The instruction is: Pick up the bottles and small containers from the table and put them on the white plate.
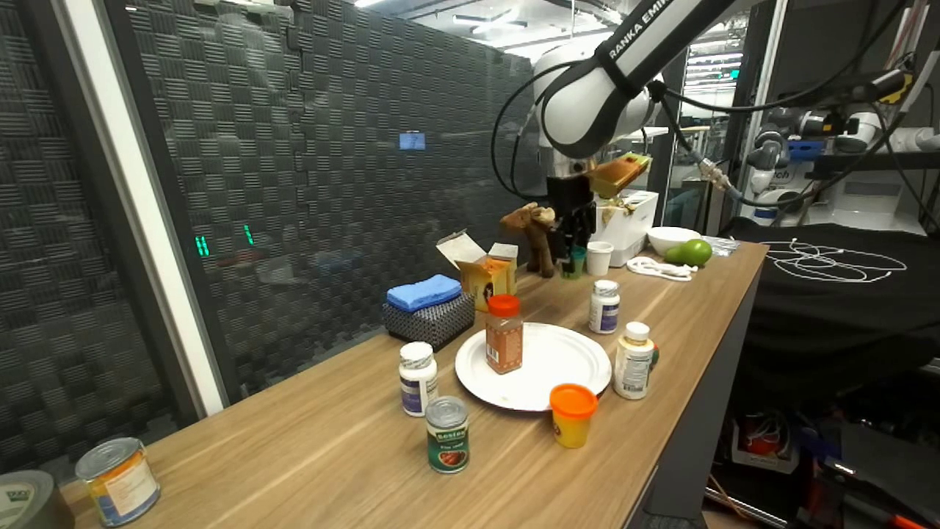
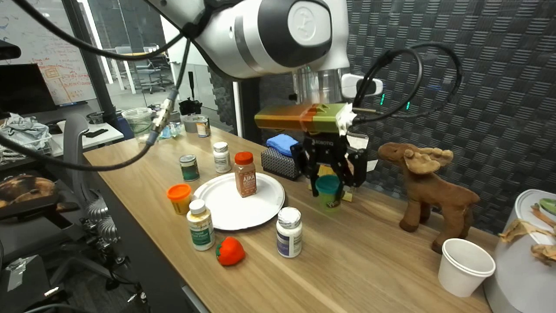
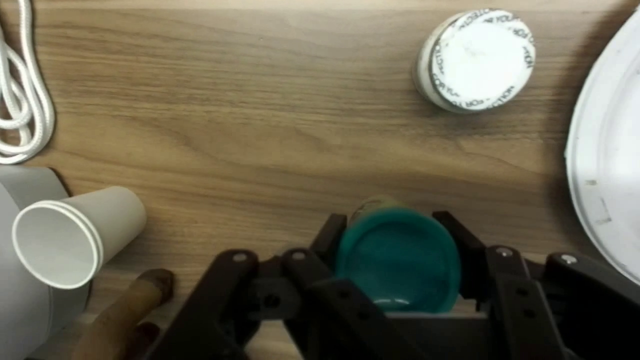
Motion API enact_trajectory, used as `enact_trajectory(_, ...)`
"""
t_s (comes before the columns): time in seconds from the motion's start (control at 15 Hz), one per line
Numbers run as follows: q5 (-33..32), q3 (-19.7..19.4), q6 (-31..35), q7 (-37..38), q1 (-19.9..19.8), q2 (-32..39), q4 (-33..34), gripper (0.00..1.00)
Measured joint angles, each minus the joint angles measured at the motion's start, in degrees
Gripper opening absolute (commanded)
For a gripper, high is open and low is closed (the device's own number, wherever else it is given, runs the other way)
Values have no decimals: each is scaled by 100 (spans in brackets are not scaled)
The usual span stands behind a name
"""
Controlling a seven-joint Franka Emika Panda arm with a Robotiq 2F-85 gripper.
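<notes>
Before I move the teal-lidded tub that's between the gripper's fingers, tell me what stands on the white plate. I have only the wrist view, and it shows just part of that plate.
Observer: One jar with an orange-red lid stands upright on the white plate; both exterior views show it.
Operator: Now tell me what the brown leg at the lower left of my view belongs to.
Observer: A plush toy animal with antlers, apparently a moose, standing on the table.
Operator: Name a container off the plate that my view misses.
Observer: The yellow tub with the orange lid, standing on the table beside the plate.
</notes>
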Motion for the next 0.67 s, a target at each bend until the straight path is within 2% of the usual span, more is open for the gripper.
enact_trajectory(0.4, -4, 414, 142, -485, 165, -939, -773, 24)
enact_trajectory(0.67, -6, 698, 550, -948, 355, -1130, -1388, 24)
